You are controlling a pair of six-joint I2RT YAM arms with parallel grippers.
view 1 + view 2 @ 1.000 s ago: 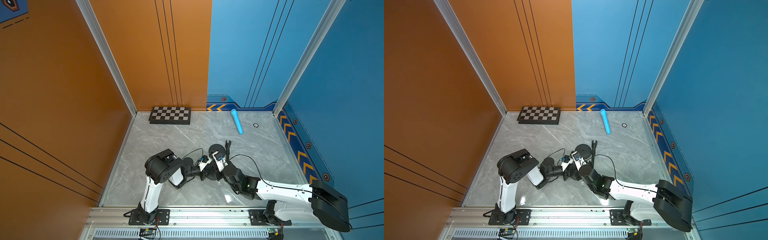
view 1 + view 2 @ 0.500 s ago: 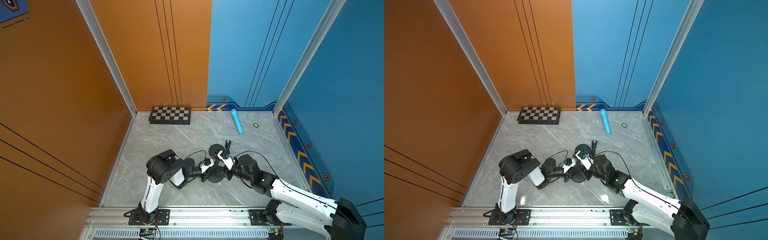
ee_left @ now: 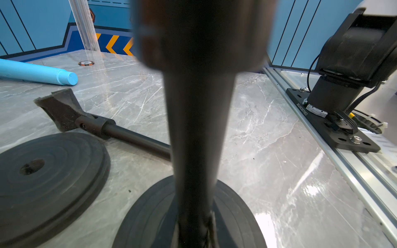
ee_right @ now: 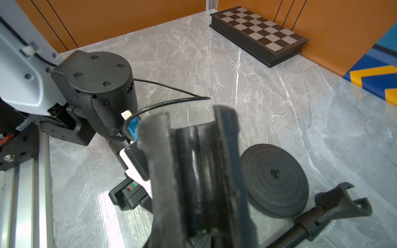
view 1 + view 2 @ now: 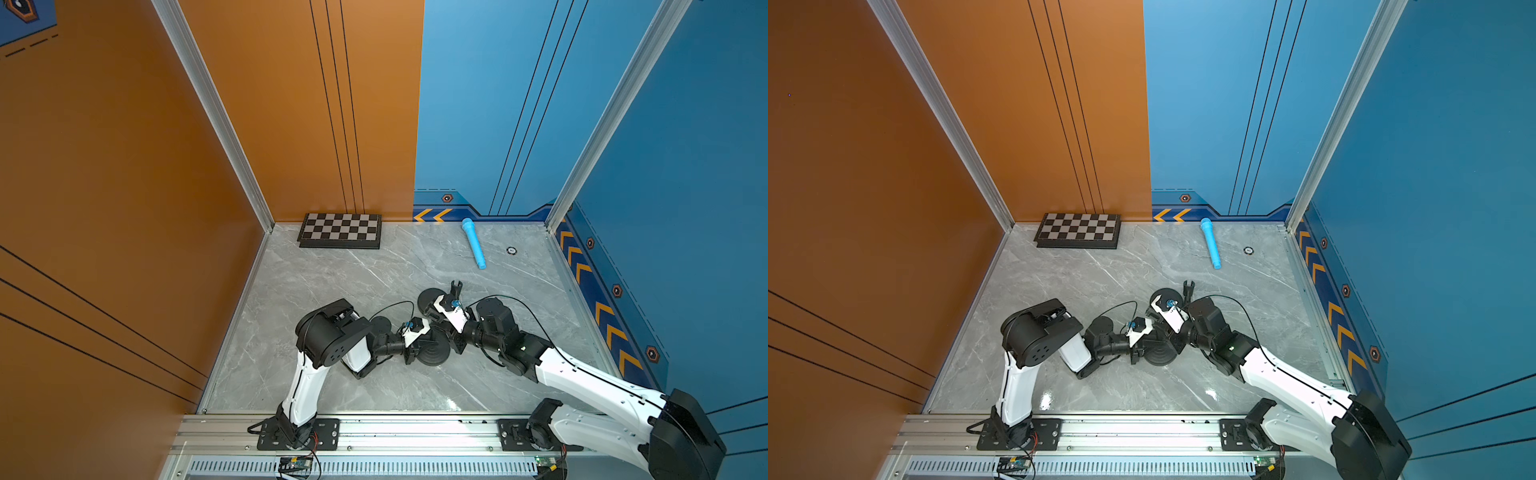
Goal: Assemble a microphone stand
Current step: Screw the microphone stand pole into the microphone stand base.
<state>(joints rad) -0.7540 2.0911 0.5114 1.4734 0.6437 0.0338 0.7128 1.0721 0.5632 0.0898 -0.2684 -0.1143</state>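
I had the left gripper [image 3: 193, 225] pinched shut over the near base [image 5: 434, 357]. The right gripper [image 5: 454, 347] was closed beside it, on what I couldn't tell. One rod [image 3: 137, 140] lay flat alongside. Next, I judged, the other, already upright, needed fixing in that base's hole.

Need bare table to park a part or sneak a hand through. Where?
Free: the wide stretch between chessboard and left arm; the far strip between chessboard and blue microphone; the near strip along the rail between the arm mounts. Crowded: centre, where the right arm meets the left over the round bases and clip rod.
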